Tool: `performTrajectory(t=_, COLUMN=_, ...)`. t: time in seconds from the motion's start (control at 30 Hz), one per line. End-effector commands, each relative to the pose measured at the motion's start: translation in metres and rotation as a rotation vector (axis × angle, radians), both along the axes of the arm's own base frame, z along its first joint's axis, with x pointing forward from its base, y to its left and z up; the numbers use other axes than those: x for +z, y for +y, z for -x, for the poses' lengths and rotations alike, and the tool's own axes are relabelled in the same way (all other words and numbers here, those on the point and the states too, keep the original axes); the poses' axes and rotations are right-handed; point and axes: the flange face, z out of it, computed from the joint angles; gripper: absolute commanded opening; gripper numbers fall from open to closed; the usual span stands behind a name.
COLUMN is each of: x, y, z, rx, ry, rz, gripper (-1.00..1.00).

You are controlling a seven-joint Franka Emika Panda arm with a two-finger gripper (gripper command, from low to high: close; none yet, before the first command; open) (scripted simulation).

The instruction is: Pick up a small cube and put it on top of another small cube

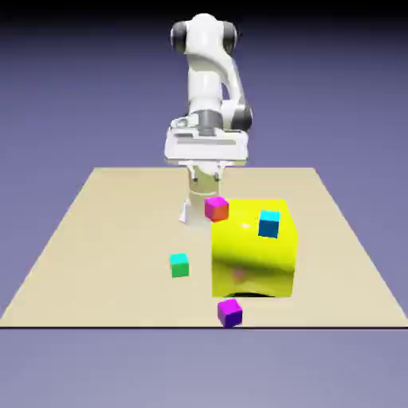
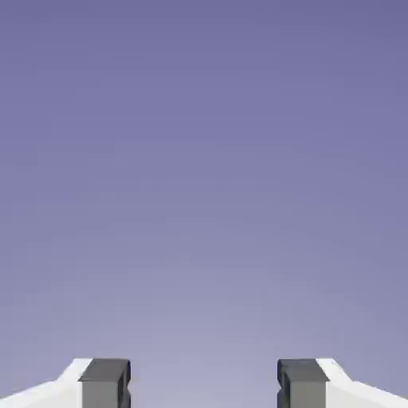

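Note:
The small cube (image 1: 179, 264), green-sided with a turquoise top, sits on the tan table left of the big yellow block (image 1: 255, 253). My gripper (image 1: 201, 204) hangs at the far side of the table, well behind that cube, and well clear of a magenta-and-orange cube (image 1: 216, 209) at the block's back left corner. In the hand view the two grey fingertips (image 2: 103, 382) stand apart with only the blue-violet backdrop between them, so the gripper (image 2: 204, 384) is open and holds nothing. No cube shows in the hand view.
A cyan-and-blue cube (image 1: 269, 223) rests on top of the yellow block. A purple cube (image 1: 229, 312) lies near the table's front edge (image 1: 119, 325), just in front of the block.

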Motion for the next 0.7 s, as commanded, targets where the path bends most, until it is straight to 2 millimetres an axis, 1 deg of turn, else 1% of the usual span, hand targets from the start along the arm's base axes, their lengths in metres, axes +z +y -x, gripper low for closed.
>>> performTrajectory(t=0.0, x=-0.015, y=-0.012, z=-0.004, rx=-0.057, ry=0.066, rz=-0.037, gripper=0.00)
performTrajectory(t=0.07, x=-0.045, y=-0.036, z=-0.010, rx=-0.171, ry=0.195, rz=-0.113, gripper=0.00)
performTrajectory(t=0.17, x=-0.091, y=-0.070, z=-0.010, rx=-0.344, ry=0.383, rz=-0.237, gripper=0.00)
performTrajectory(t=0.27, x=-0.136, y=-0.100, z=-0.003, rx=-0.515, ry=0.563, rz=-0.371, gripper=0.00)
performTrajectory(t=0.37, x=-0.179, y=-0.124, z=0.011, rx=-0.684, ry=0.738, rz=-0.517, gripper=0.00)
performTrajectory(t=0.47, x=-0.219, y=-0.143, z=0.029, rx=-0.845, ry=0.905, rz=-0.674, gripper=0.00)
performTrajectory(t=0.6, x=-0.268, y=-0.159, z=0.056, rx=-1.046, ry=1.120, rz=-0.903, gripper=0.00)
performTrajectory(t=0.63, x=-0.278, y=-0.162, z=0.063, rx=-1.088, ry=1.167, rz=-0.959, gripper=0.00)
performTrajectory(t=0.67, x=-0.278, y=-0.162, z=0.063, rx=-1.088, ry=1.167, rz=-0.959, gripper=0.00)
